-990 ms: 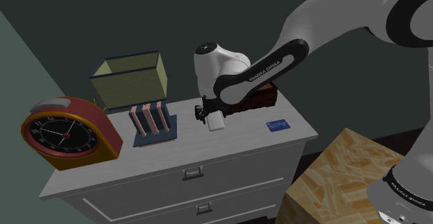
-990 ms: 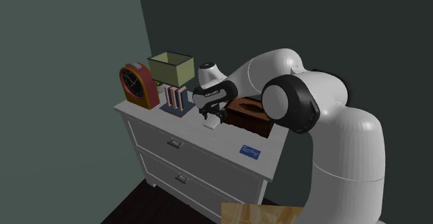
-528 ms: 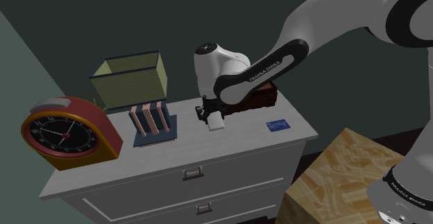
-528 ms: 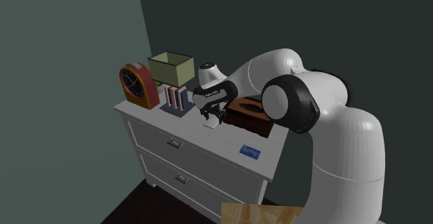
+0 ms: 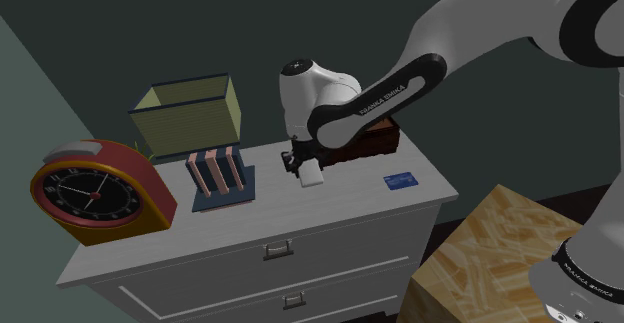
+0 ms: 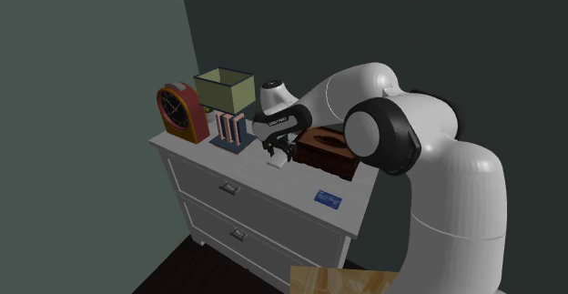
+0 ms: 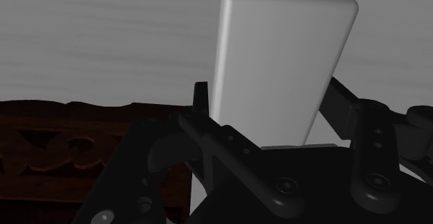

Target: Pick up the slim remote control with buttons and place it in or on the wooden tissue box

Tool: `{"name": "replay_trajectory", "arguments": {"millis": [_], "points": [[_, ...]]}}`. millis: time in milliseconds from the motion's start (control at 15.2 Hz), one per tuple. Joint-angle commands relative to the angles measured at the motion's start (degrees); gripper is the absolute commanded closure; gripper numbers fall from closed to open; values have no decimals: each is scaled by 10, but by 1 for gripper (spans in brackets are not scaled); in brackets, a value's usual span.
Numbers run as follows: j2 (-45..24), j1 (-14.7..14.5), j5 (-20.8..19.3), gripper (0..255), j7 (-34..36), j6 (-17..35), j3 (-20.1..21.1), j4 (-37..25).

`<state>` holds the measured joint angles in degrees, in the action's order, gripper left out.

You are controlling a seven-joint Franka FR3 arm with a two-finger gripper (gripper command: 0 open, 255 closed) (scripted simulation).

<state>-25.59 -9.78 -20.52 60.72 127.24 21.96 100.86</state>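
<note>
Pincer point(image 5: 299, 165) clenched on the plain white remote point(image 5: 312, 177), which I see gripped between its fingers point(image 7: 208, 129) low over the surface point(image 5: 350, 199), just beside the dark carved tissue box point(image 5: 374, 141); I can't tell whether the remote touches down.

Free: bare dresser top point(image 5: 335, 199) between book rack point(image 5: 220, 176) and card point(image 5: 402, 180). Obstacle: tissue box point(image 5: 375, 141) just beside gripper point(image 5: 300, 168) clasping remote point(image 5: 312, 177). Far side: lamp point(image 5: 190, 116), clock point(image 5: 100, 191), well apart from gripper.
</note>
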Motion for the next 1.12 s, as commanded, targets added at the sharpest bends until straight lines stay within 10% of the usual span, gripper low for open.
{"name": "replay_trajectory", "arguments": {"millis": [0,1056], "points": [[6,1,4,255,-4,-11,2,-6],[53,7,37,255,-35,-110,17,-65]]}}
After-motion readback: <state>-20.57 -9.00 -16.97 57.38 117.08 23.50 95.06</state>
